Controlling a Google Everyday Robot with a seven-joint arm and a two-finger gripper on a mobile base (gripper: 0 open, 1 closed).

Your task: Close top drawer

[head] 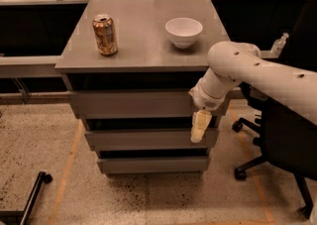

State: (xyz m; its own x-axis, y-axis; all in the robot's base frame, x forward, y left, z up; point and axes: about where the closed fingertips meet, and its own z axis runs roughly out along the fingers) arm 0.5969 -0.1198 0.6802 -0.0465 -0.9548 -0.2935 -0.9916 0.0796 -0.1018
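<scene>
The top drawer (pixel 133 104) is the uppermost grey front of the cabinet, standing out only a little beyond the two fronts below it. A dark gap shows between it and the cabinet top (pixel 143 45). My gripper (pixel 199 129) hangs from the white arm at the right end of the drawer fronts. It points down, just below the top drawer's front and in front of the middle drawer (pixel 143 139). Its cream fingers are wide open and hold nothing.
A drink can (pixel 105 34) and a white bowl (pixel 184 31) stand on the cabinet top. A black office chair (pixel 287 140) stands close on the right, behind the arm. A bottle (pixel 279 45) is at the far right. A black wheeled leg (pixel 29 196) lies on the floor at lower left.
</scene>
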